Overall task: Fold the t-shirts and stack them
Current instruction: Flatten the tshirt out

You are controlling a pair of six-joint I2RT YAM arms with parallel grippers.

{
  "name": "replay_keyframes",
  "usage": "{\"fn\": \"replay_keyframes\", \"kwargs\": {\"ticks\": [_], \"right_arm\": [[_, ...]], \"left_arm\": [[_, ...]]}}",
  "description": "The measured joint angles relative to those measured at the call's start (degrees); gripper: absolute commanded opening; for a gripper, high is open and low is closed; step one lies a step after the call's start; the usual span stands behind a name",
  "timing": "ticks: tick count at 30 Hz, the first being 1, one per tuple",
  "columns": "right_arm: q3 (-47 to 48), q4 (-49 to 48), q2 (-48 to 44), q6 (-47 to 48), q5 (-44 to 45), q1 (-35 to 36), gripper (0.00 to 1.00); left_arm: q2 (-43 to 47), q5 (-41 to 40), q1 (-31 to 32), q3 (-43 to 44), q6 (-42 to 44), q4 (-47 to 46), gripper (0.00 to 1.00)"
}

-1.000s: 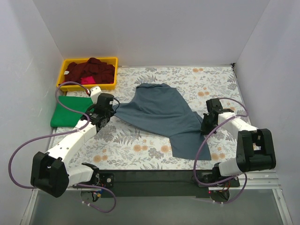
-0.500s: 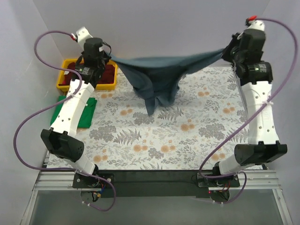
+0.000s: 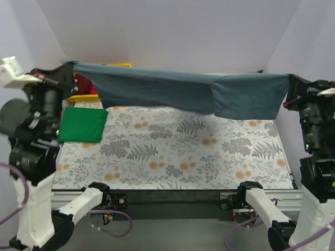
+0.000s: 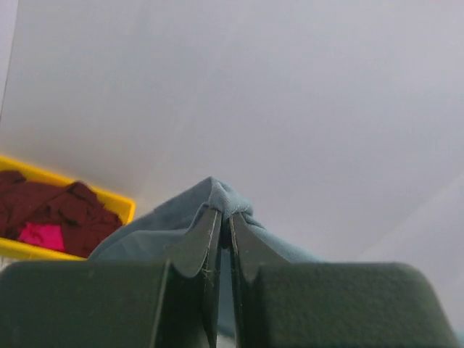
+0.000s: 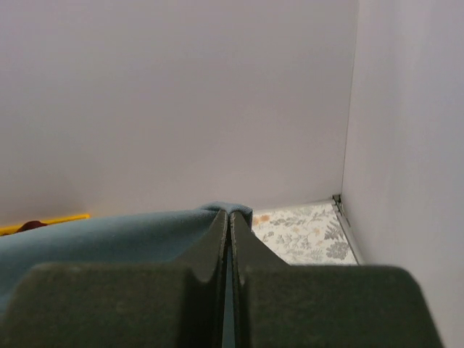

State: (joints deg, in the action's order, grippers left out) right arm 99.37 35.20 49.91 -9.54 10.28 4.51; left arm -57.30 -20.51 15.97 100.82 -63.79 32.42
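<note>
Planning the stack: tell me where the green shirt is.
In the top view, the green shirt lies flat on the left side, just in front of the yellow bin.

Plain white walls (image 3: 172, 31) — floral table cloth (image 3: 172, 157) below.

Illumination is bright, even and diffuse in all views; the white walls (image 3: 172, 31) show no glare. Shadows on the table cloth (image 3: 172, 151) are faint and soft-edged. In both wrist views the near fingers (image 4: 192, 246) render dark and slightly out of focus.
</note>
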Motion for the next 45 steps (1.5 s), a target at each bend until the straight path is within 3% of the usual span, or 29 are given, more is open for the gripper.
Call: {"fn": "replay_keyframes", "kwargs": {"ticks": [5,10,16,20,25,36,45], "right_arm": [[-0.1,-1.8,-4.6,2.7,-2.8,0.0,0.01],[-0.4,-2.4,-1.4,4.4,-4.7,0.0,0.01],[-5.8,-5.8,8.6,5.6,-8.0,0.0,0.01],[-6.3,-8.8,19.6,6.2,-9.9,0.0,0.01],[-6.6,-12.7,29.5,7.4,-10.4,0.0,0.01],[-22.5,-28.2,36.4,8.4,-7.5,-0.1,0.01],[-27.6,-29.9,43.3,7.2,-7.6,-1.4,0.01]], "left_arm": [[8.3,3.9,0.0,0.5,0.6,0.6,0.00],[6.3,4.9,-0.1,-2.6,0.7,0.6,0.00],[-9.2,4.5,-0.1,-8.2,1.0,-1.0,0.01],[-23.7,3.8,-0.1,-8.6,1.5,-3.0,0.01],[-35.3,3.2,-0.3,-8.6,1.9,-6.1,0.03],[-48.7,3.5,-2.4,-17.2,-0.6,-16.2,0.03],[-56.3,6.9,-3.7,-18.9,-2.1,-17.7,0.01]]}}
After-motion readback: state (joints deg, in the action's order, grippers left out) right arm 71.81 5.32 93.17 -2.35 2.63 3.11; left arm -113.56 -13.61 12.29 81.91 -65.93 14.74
